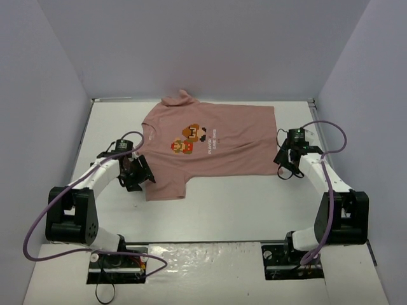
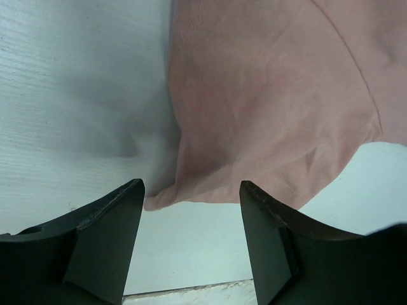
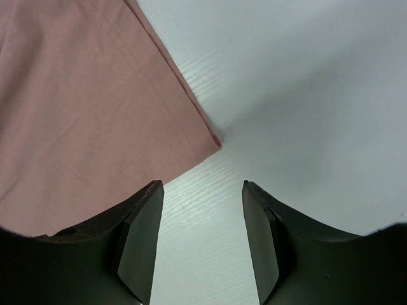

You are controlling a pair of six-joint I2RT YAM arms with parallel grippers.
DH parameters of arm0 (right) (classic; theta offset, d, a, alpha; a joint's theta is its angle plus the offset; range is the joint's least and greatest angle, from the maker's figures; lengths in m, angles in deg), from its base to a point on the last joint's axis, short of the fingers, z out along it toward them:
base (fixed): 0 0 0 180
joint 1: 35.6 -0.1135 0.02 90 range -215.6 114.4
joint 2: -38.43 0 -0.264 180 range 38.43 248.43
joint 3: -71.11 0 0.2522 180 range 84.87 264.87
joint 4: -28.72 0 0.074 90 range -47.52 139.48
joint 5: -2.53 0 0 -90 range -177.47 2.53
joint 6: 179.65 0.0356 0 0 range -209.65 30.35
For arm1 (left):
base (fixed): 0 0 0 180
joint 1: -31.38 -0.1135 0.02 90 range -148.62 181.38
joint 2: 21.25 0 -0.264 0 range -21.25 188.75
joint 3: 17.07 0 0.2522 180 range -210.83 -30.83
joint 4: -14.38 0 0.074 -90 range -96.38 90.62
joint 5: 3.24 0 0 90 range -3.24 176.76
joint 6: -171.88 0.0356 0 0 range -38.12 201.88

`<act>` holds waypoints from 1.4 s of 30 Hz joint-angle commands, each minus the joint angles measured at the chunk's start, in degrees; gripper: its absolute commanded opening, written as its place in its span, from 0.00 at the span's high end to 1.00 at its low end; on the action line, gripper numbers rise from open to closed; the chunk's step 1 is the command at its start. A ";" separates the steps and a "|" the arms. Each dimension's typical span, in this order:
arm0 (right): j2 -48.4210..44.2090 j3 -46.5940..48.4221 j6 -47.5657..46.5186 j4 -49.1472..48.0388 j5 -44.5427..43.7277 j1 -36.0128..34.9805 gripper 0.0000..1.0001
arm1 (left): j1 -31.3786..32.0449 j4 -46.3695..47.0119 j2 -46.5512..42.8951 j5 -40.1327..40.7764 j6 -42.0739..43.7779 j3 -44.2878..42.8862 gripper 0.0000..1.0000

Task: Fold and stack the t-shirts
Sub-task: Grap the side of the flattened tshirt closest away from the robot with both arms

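A dusty-pink t-shirt lies flat on the white table, print up, with its neck to the left and its hem to the right. An orange-brown pixel print marks the chest. My left gripper is at the near sleeve, open. In the left wrist view the sleeve's edge reaches just in between the fingertips of my left gripper. My right gripper stands open by the near hem corner. In the right wrist view that corner lies just ahead of my right gripper, untouched.
Pale walls close in the table on the left, back and right. One sleeve reaches the back wall. Purple cables loop off both arms. A seam marks the table's near edge.
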 commanded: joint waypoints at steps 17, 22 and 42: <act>5.34 0.08 1.88 -3.91 2.36 3.06 0.51 | 0.00 6.25 -3.11 -4.20 1.89 7.28 0.53; 8.12 0.77 3.21 -4.85 3.02 3.06 0.51 | 0.06 6.27 -3.32 -4.62 1.74 7.48 0.57; 16.14 0.23 5.52 -8.75 2.49 3.06 0.62 | 1.39 6.78 -4.12 -5.68 0.24 9.20 0.59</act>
